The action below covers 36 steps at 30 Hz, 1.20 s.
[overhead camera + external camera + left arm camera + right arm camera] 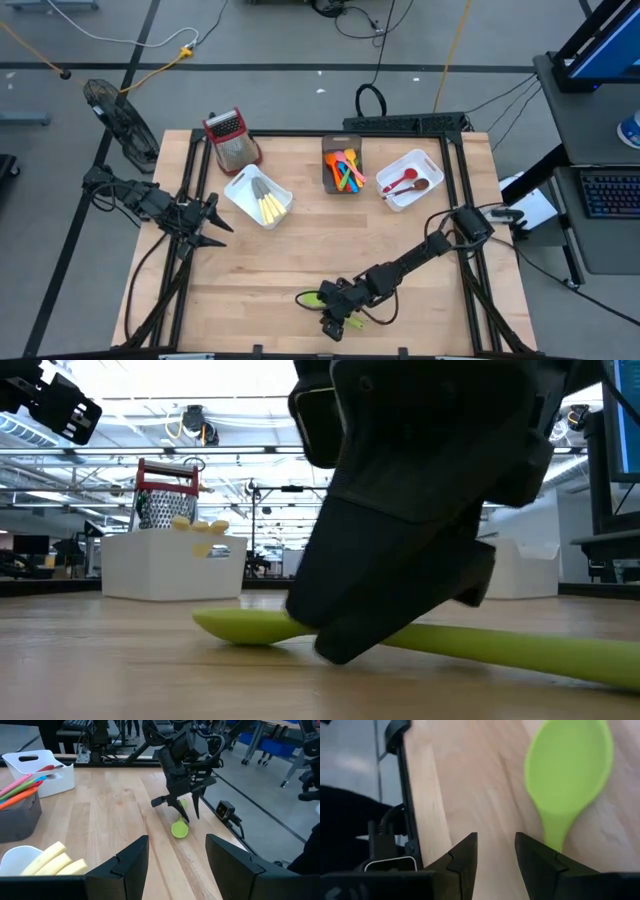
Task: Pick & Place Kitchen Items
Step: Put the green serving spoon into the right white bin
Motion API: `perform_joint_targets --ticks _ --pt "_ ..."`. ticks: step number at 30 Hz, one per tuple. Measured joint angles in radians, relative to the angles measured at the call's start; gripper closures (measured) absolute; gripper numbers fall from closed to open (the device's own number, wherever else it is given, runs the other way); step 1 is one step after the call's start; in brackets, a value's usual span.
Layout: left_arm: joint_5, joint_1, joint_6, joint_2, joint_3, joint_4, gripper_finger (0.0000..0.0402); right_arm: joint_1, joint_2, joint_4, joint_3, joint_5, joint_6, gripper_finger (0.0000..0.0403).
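A lime green spoon [308,297] lies flat on the wooden table near its near edge, also showing in the low view [250,625] and the left wrist view [180,829]. My right gripper [335,322] is low over the spoon's handle, pointing down, with its fingers a little apart [496,842]. The spoon's bowl [570,765] lies beyond and to one side of the gap, and its neck runs under one finger [540,865]. My left gripper [222,226] is open and empty above the table's left side. My right gripper has one finger [540,865] over the spoon's neck [552,832], coming from above, while the spoon lies flat on the table. I cannot tell whether the finger touches it. Nothing lies between the two fingers.
A white bin [260,197] with yellow-handled knives, a dark grey bin [343,165] with coloured utensils and a white bin [410,180] with red and brown spoons stand along the far half. A red-topped metal grater [232,138] stands at the far left.
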Motion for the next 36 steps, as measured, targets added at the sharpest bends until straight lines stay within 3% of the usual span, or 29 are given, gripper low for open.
perform_joint_targets --ticks 6,20,30,32,36 --pt "0.0 0.0 -0.005 0.0 0.0 -0.003 0.0201 -0.008 0.004 0.099 -0.002 -0.094 -0.006 0.0275" --pt "0.0 0.0 -0.067 0.0 0.0 -0.003 0.0201 -0.008 0.003 0.139 -0.002 -0.178 0.141 0.0275" --pt "0.0 0.0 -0.071 0.0 0.0 -0.003 0.0201 -0.017 0.0 0.435 0.0 -0.219 0.2 0.0275" --pt "0.0 0.0 -0.075 0.0 0.0 -0.003 0.0201 -0.023 -0.005 0.425 0.0 -0.23 0.234 0.0275" --pt "0.0 0.0 -0.089 0.0 0.0 -0.003 0.0201 -0.028 -0.058 0.212 0.007 -0.227 0.201 0.0286"
